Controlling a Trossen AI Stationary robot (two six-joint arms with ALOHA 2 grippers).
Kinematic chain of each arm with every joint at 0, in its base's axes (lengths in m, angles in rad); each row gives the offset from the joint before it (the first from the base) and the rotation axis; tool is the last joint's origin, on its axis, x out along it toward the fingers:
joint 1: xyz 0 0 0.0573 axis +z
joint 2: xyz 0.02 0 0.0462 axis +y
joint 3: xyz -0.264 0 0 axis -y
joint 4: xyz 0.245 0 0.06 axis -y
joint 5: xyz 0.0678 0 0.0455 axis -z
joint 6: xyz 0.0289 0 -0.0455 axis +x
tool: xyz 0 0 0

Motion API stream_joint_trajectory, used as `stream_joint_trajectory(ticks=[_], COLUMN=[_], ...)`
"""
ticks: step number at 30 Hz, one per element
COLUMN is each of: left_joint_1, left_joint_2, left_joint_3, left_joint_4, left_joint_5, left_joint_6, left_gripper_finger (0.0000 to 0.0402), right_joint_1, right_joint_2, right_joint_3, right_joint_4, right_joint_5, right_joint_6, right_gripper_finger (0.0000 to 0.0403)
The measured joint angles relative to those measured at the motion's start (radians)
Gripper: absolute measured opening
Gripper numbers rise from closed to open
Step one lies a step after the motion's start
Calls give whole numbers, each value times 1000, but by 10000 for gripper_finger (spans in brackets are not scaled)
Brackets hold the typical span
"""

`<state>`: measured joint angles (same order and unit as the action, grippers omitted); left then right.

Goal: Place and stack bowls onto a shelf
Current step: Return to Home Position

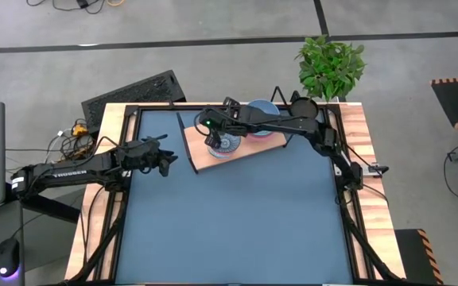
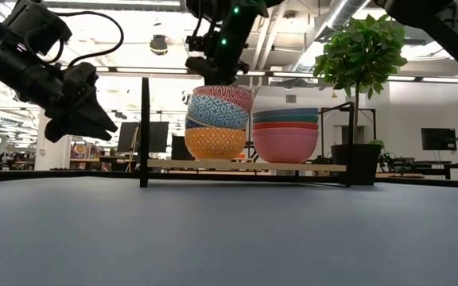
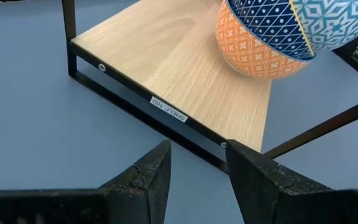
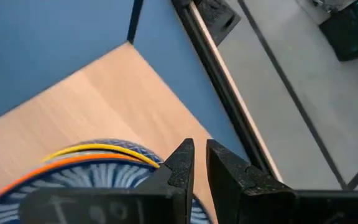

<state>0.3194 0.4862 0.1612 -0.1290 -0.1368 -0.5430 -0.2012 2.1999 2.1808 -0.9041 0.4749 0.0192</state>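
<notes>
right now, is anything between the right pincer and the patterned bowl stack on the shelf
Nothing visible. The right pincer hangs just above the patterned bowl stack on the shelf, open air between. The left pincer waits beside the shelf.

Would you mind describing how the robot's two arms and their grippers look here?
Both arms are black, jointed links. The left arm carries white TROSSEN lettering, with a black cable looping beside it. The right arm shows small green lights near its wrist. The left gripper and right gripper each have two dark, rough-textured, wedge-shaped fingers.
</notes>
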Motion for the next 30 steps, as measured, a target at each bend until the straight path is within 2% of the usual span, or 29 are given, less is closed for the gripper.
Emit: stream_joint_trajectory(ticks=[9,15,19,24,27,30], left_joint_1=[0,0,0,0,0,0], left_joint_2=[0,0,-9,-62,-105,-158], left_joint_3=[0,0,5,77,141,211], left_joint_4=[-15,-15,32,32,9,-50], left_joint_5=[-1,-1,54,130,157,179], left_joint_6=[-4,-4,-20,12,70,141], left_gripper_finger=[139,139,139,139,139,139], right_joint_1=[-19,10,65,103,100,83], right_joint_2=[-2,-34,-151,-348,-477,-632], right_joint_3=[0,11,19,19,-28,-169], right_joint_4=[48,10,-90,-234,-272,-190], right_joint_5=[-48,-54,-85,-106,-235,-320], right_joint_6=[-48,-62,-74,-84,-103,-99], right_gripper_finger=[67,66,66,66,65,65])
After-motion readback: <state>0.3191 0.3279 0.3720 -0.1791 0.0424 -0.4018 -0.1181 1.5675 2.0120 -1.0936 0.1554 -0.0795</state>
